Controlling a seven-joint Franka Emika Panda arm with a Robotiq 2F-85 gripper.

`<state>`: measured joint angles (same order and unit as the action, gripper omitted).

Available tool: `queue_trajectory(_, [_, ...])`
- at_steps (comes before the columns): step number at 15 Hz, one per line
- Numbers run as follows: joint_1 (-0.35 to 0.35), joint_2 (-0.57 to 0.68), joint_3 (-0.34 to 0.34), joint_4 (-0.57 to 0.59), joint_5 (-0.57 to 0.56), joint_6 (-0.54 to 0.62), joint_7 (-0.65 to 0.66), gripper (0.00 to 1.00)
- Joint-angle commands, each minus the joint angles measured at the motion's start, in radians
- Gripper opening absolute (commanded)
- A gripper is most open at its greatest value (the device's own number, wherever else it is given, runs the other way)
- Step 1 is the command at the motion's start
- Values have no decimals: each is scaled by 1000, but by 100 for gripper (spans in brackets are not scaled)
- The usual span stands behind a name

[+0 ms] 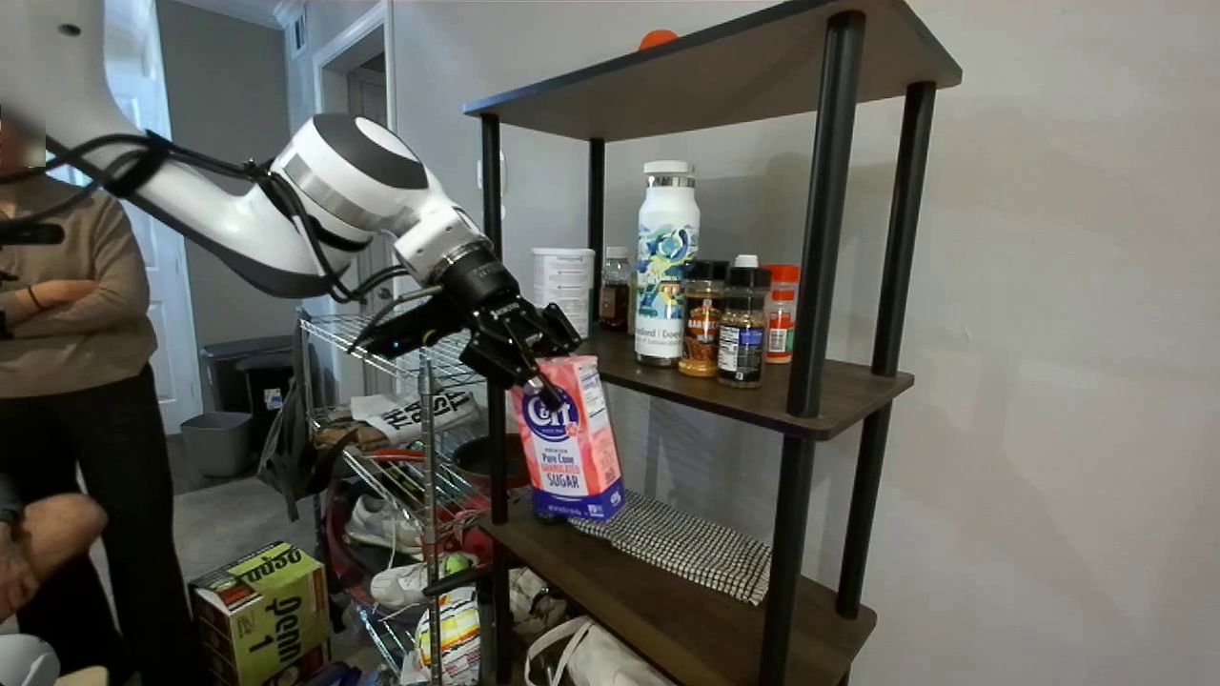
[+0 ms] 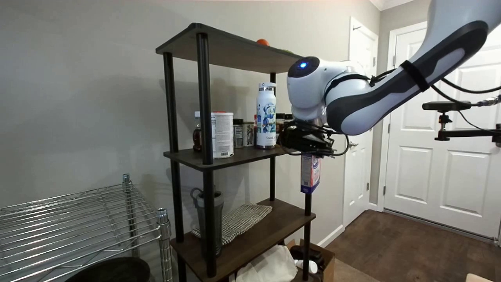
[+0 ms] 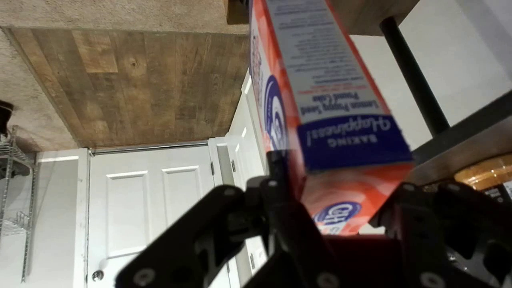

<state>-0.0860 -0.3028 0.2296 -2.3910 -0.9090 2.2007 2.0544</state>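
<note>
My gripper is shut on the upper end of a pink and blue sugar carton. The carton hangs in the air, slightly tilted in an exterior view, in front of the dark shelf unit. Its bottom is above the level of the lower shelf. The carton also shows below the gripper in an exterior view. In the wrist view the carton stands between the fingers, its labelled side facing the camera. The left finger lies along the carton's side. The gripper's fingers are mostly hidden in an exterior view.
The middle shelf carries a white patterned bottle, a white canister and several spice jars. A checked cloth and a grey tumbler are on the lower shelf. A wire rack stands beside the unit.
</note>
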Motion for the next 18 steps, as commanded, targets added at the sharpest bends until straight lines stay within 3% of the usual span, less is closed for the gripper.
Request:
queue_trajectory(1, [35, 82, -30, 40, -67, -1, 50, 11])
queue_trajectory(10, [69, 245, -120, 85, -108, 30, 95, 11])
queue_trajectory(18, [80, 309, -163, 132, -189, 106, 204, 11])
